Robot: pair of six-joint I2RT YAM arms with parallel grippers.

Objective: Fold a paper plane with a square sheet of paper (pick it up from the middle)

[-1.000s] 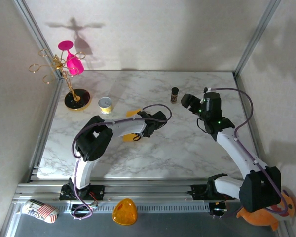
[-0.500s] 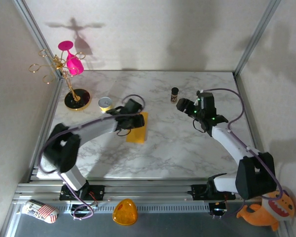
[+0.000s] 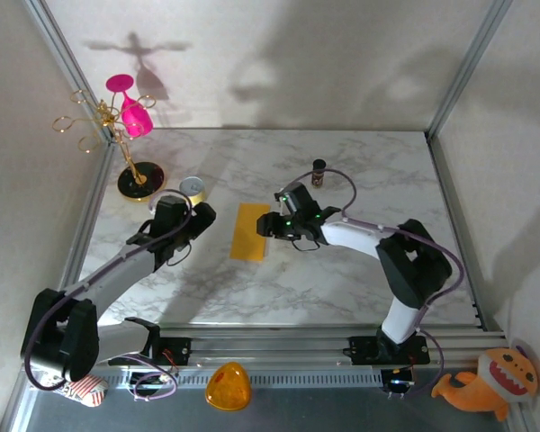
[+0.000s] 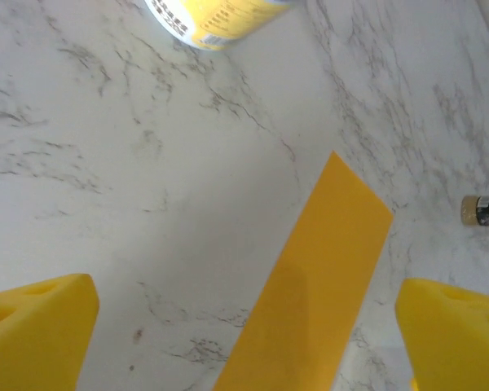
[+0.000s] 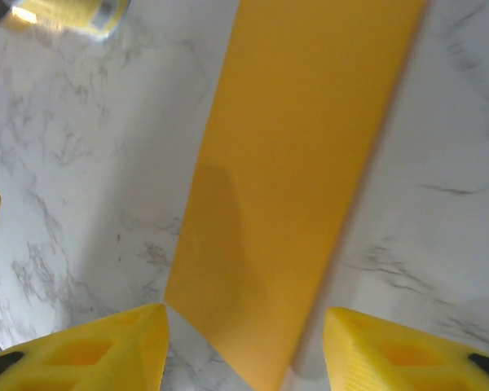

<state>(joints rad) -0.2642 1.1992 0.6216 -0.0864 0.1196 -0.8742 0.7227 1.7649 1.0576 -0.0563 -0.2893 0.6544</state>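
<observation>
Thin orange-yellow paper sheet [image 3: 250, 231], folded to a strip, lay flat on marble surface [image 3: 342, 279]. L gripper [image 3: 198, 216] spread wide beside it; R gripper [image 3: 266, 224] part-spread at its right edge, pinching nothing. Looked light, floppy: prob. best pinched gently at an edge.

square sheet of paper [image 3: 250, 231]: matte orange-yellow, no print. table [image 3: 342, 279]: white marble, grey veins. Left of the sheet: tin [image 3: 193, 188] yellow, silver top; past it a pink glass [image 3: 135, 117] on a gold wire rack [image 3: 141, 183], black base. Up-right of the sheet: dark jar [image 3: 319, 171], black cap. left gripper [image 4: 244, 285] pads [image 4: 33, 326], right gripper [image 5: 244, 326] pads [image 5: 391, 350]: yellow foam. left arm [image 3: 117, 268], right arm [image 3: 355, 236]: white shells, black joints, purple cables
</observation>
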